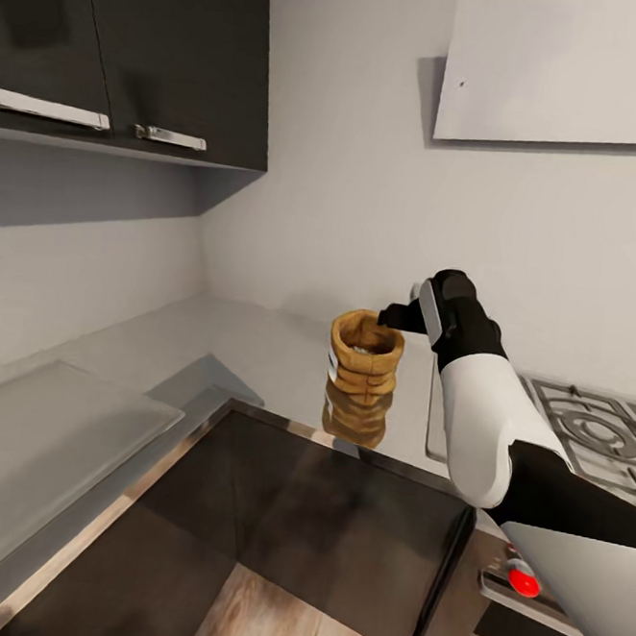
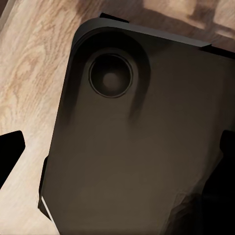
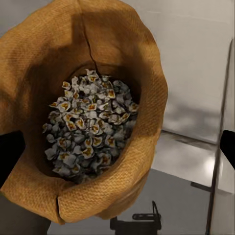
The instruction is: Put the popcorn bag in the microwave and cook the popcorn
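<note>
The popcorn bag (image 1: 365, 353) stands upright on the countertop (image 1: 248, 350), just beside the gas hob (image 1: 588, 424), with popcorn (image 3: 88, 127) heaped inside. The right gripper (image 1: 395, 317) is at the bag's rim; whether its fingers are clenched cannot be told. A tilted lift could spill kernels. The left fingers' state is unclear.
</note>
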### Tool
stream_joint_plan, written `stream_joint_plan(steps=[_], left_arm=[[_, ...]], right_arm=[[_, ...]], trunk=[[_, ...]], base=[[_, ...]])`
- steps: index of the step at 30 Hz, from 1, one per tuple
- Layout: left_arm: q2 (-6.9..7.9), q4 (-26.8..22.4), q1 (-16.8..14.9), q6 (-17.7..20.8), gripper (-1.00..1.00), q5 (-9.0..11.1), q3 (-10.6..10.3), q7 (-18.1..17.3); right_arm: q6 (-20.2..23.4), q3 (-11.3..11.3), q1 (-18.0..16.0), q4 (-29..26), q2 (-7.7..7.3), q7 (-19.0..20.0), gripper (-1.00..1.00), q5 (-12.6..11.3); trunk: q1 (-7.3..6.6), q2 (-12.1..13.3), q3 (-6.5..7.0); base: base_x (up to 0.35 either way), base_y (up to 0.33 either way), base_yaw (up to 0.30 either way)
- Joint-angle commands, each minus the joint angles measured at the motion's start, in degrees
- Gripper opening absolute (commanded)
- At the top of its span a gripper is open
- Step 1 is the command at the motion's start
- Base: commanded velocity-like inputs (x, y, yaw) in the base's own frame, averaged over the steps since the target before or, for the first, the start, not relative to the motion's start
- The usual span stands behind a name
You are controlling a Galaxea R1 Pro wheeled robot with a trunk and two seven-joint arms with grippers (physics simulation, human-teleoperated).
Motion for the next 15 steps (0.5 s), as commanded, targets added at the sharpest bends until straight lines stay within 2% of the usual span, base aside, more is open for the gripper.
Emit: stream_joint_plan(steps=[1,9,15], left_arm=[[-0.01,-0.1,0.03,-0.06,1.0,0.19,0.12,0.0],[-0.01,-0.1,0.03,-0.15,1.0,0.15,0.12,-0.01],[-0.01,-0.1,0.03,-0.15,1.0,0.15,0.15,0.0]], right_arm=[[0.15,-0.29,0.03,-0.03,0.08,-0.43,1.0,0.16],[0.15,-0.3,0.21,0.03,0.08,-0.61,1.0,0.29],[0.15,-0.3,0.2,2.93,0.08,-0.6,1.0,-0.12]], trunk=[[0.0,-0.03,-0.05],[0.0,-0.03,-0.05],[0.0,-0.03,-0.05]], base=[[0.0,0.0,0.02],[0.0,0.0,0.003],[0.0,0.0,0.0]])
